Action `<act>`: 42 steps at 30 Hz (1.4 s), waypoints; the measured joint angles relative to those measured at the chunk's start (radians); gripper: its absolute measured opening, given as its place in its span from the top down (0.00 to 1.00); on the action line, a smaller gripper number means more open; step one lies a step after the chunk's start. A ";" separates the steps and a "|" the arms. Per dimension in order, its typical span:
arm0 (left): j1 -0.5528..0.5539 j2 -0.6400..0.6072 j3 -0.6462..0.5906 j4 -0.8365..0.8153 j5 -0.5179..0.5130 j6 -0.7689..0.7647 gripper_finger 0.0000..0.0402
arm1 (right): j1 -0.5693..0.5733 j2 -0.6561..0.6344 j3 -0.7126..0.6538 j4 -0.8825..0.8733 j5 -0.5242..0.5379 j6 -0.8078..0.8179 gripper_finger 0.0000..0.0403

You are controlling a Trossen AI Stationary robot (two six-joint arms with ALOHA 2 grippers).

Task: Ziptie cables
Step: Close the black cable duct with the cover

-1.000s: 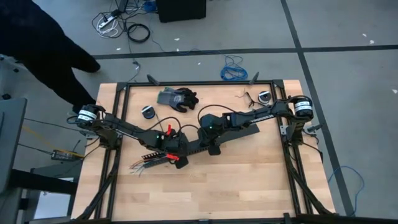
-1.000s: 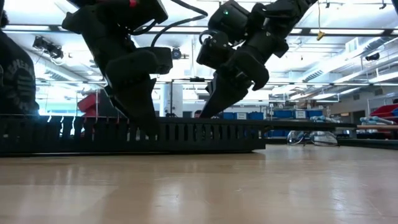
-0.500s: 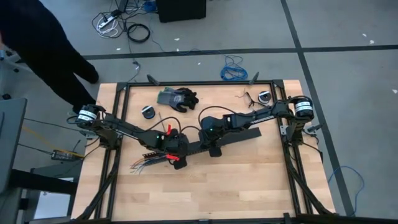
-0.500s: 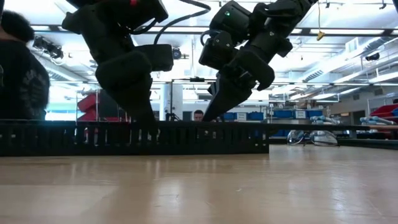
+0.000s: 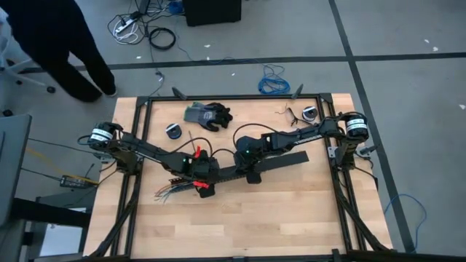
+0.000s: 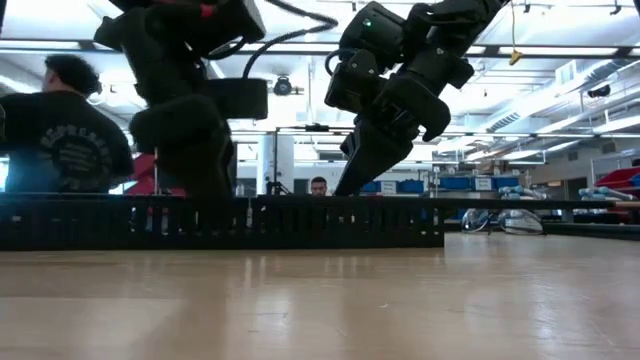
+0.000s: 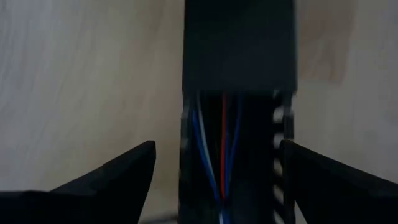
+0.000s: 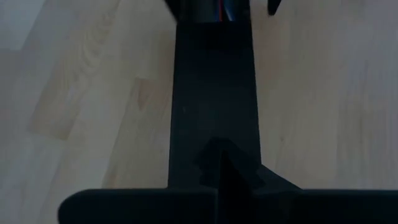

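A long black slotted channel (image 5: 227, 175) lies slanting across the middle of the table. The cables (image 7: 214, 168), thin blue, red and white wires, run inside it, and their splayed end (image 5: 166, 191) lies on the wood past its left end. A flat black cover (image 5: 287, 159) closes the channel's right part. My left gripper (image 7: 216, 149) is open, one finger on either side of the uncovered stretch. My right gripper (image 8: 227, 160) is shut, its fingertips on the cover. My right gripper rests its shut fingertips (image 8: 217, 163) on the cover's flat top (image 8: 211, 124), coming slanting down from the table's right. The fingers point along the channel. The cover and channel lie flat on the table (image 6: 300, 225).
A grey and black glove (image 5: 207, 115) lies at the far middle, and small round objects (image 5: 173, 131) (image 5: 309, 113) lie at the far left and far right. Black frame rails (image 5: 138, 138) edge the table. A person (image 5: 51, 36) stands beyond the far left corner.
My left gripper has opened wider above the channel, tilted more upright and shifted a little toward the table's left. In the low view the channel's right end has slid a little farther toward the table's right. The person behind the table has walked along its far left side.
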 joint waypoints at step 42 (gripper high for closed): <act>-0.001 0.000 -0.002 -0.059 -0.008 -0.032 0.49 | 0.000 -0.104 -0.057 0.078 0.000 0.012 1.00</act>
